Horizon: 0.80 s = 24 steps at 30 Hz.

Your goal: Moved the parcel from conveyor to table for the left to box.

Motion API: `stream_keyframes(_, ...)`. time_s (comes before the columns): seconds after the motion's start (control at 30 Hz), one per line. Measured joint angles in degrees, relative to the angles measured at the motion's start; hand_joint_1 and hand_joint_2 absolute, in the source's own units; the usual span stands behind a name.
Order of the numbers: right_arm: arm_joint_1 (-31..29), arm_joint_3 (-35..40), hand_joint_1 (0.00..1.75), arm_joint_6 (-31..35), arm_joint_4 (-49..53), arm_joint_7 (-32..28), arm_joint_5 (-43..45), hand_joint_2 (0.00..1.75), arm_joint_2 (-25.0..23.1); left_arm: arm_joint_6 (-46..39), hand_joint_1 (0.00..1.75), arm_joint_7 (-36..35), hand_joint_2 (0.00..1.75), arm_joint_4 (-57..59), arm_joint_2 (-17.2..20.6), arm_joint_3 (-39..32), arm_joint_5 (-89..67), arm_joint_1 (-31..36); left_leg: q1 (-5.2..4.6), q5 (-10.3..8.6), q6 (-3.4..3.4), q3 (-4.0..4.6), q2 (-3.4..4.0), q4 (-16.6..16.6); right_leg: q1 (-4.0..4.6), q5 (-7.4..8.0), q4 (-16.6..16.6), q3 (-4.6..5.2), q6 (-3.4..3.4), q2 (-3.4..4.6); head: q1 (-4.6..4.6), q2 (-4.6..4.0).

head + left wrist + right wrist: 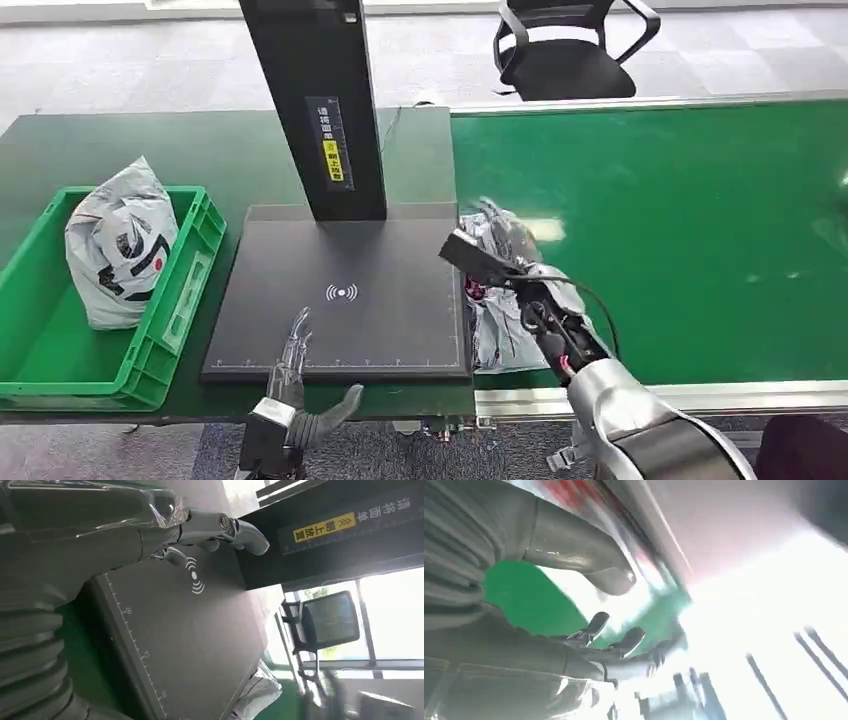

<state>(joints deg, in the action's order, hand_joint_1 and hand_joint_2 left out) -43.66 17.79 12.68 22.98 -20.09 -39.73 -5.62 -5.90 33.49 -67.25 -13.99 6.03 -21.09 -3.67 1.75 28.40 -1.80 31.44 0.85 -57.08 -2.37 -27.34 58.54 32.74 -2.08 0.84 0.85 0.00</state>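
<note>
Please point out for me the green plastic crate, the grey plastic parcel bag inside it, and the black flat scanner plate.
green plastic crate [190, 272], head view, on its right side wall.
grey plastic parcel bag [118, 245], head view, on the middle of the bag.
black flat scanner plate [340, 325], head view, on its bare top surface.

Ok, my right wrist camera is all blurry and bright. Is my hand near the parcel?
Observer: Yes, the right hand is over the parcel, at the edge of the conveyor beside the black scanner pad.
Operator: Where's my other hand?
Observer: The left hand is at the pad's near edge, holding nothing.
Operator: And the box?
Observer: A green crate sits left of the pad, another bagged parcel already inside.
</note>
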Motion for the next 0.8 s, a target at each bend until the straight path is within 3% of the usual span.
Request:
stream_keyframes(0.33,0.2,-9.1,1.75,7.1,14.6,-10.2,13.7,1.75,-1.3,-1.9,0.0,1.3,1.75,-0.1,0.0,-0.2,0.0,-0.7,-0.02,0.01,0.0,0.22,-0.05,0.0,-0.02,-0.01,0.0,0.21,0.0,0.0,-0.02,0.0)
stream_keyframes(0.67,4.3,-8.5,1.75,5.4,22.6,-6.9,12.1,1.75,-1.6,-2.0,0.0,1.4,1.75,-0.5,-0.2,-0.3,-0.6,-1.0,-0.03,0.01,0.0,0.25,-0.05,0.0,-0.02,-0.01,0.0,0.21,0.0,-0.01,0.0,0.0)
stream_keyframes(0.77,4.2,-6.7,1.75,0.9,21.7,-2.1,7.5,1.75,-1.6,-1.7,0.0,1.4,1.75,-0.5,-0.2,-0.4,-0.7,-1.0,-0.02,0.01,0.0,0.24,0.02,0.0,-0.02,-0.01,0.0,0.21,0.0,0.0,-0.02,0.0)
stream_keyframes(0.8,3.9,-5.7,1.22,-1.4,20.5,0.0,5.3,1.75,-1.6,-1.3,0.0,1.4,1.75,-0.5,-0.2,-0.5,-0.7,-1.0,-0.02,0.01,0.0,0.24,0.05,0.0,-0.02,-0.01,0.0,0.22,0.0,0.0,-0.02,0.0)
